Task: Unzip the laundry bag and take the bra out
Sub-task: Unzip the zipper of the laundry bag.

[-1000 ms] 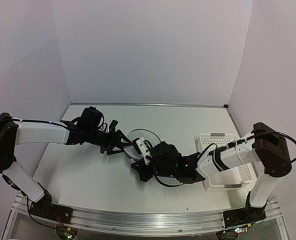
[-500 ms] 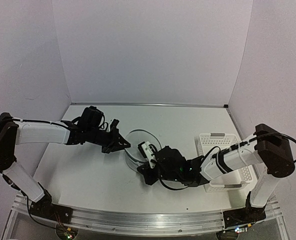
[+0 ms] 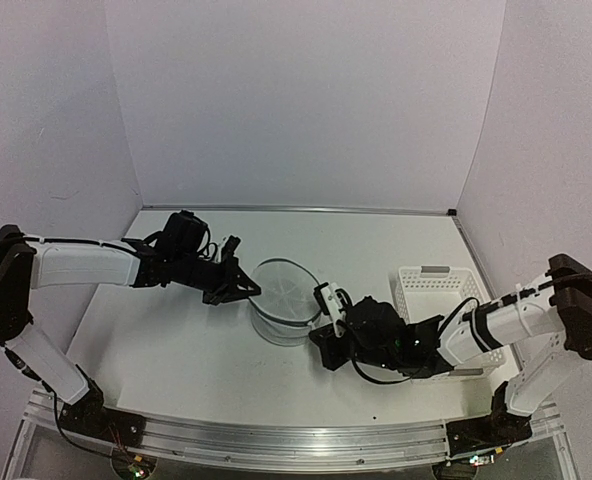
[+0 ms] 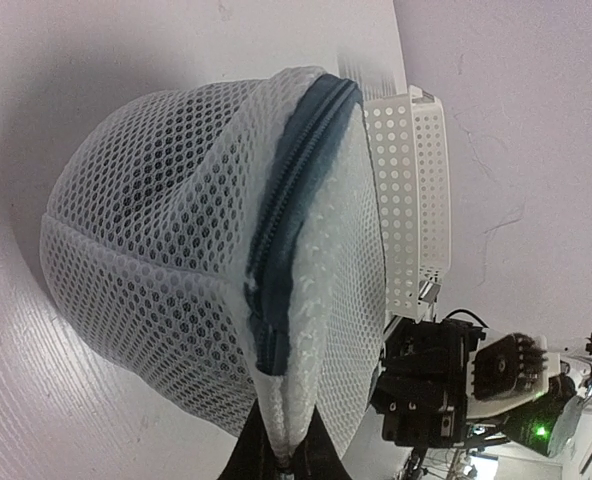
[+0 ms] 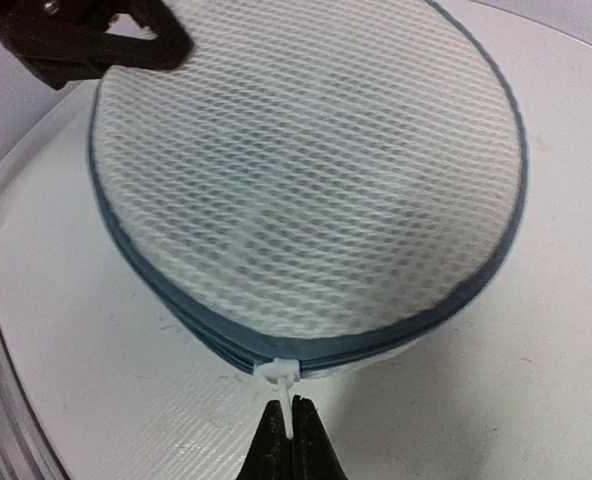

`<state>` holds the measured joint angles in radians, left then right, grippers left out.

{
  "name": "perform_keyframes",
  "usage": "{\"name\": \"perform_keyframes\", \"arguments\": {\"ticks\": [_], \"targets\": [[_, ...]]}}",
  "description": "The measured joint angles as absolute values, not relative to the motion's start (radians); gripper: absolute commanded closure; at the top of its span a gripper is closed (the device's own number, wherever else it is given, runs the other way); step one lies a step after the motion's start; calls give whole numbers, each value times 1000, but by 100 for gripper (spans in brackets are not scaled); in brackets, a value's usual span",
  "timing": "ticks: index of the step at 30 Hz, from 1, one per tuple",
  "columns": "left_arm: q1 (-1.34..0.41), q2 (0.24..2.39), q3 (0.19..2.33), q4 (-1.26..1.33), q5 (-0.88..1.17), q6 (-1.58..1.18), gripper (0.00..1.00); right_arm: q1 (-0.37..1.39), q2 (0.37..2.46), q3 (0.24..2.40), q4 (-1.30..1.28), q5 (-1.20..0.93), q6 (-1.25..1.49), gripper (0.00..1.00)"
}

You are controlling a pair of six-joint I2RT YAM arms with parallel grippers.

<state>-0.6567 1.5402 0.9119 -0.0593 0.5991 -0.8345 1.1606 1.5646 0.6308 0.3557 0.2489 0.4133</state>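
Two grippers are engaged on one item, the laundry bag (image 3: 282, 298), which sits near the middle of the desk (image 3: 176, 350) between them.

1. Laundry bag. It is a white mesh cylinder with one round panel facing up. A dark blue-grey zipper (image 4: 284, 225) runs round the rim of that panel. In the left wrist view, the stretch of zipper in sight looks closed. How far it is closed on the far side cannot be told.

2. Left gripper (image 3: 248, 291). It reaches in from the left at the bag's upper left rim. In its own camera the two dark fingertips (image 4: 263, 458) are drawn together on a fold of mesh at the rim, beside the zipper's end, so it has the bag pinched. The right wrist view shows the same gripper at the bag's far edge.

3. Right gripper (image 3: 328, 305). It lies low over the desk at the bag's right side. Its jaws are nearly closed and clamp the white zipper pull (image 5: 281, 378) at the near rim. The pull stands out from the zipper band toward the gripper.

4. Bra. It cannot be made out. Only a dim grey shading shows through the mesh.

5. Surroundings. A white perforated basket (image 3: 446, 290) stands on the desk to the right of the bag and apart from it. The right forearm crosses in front of its near end.
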Motion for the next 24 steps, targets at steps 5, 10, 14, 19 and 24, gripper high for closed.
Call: {"name": "perform_keyframes", "arguments": {"ticks": [5, 10, 14, 19, 24], "targets": [[-657, 1536, 937, -102, 598, -776, 100, 1084, 1540, 604, 343, 235, 403, 100], [-657, 1531, 948, -133, 600, -731, 100, 1005, 1534, 604, 323, 187, 361, 100], [-657, 1525, 950, -139, 601, -704, 100, 978, 1533, 607, 315, 144, 321, 100], [-657, 1521, 976, -182, 599, -677, 100, 981, 1533, 609, 301, 85, 295, 100], [-656, 1529, 1015, -208, 600, -656, 100, 1040, 1533, 609, 295, 85, 285, 100]]}}
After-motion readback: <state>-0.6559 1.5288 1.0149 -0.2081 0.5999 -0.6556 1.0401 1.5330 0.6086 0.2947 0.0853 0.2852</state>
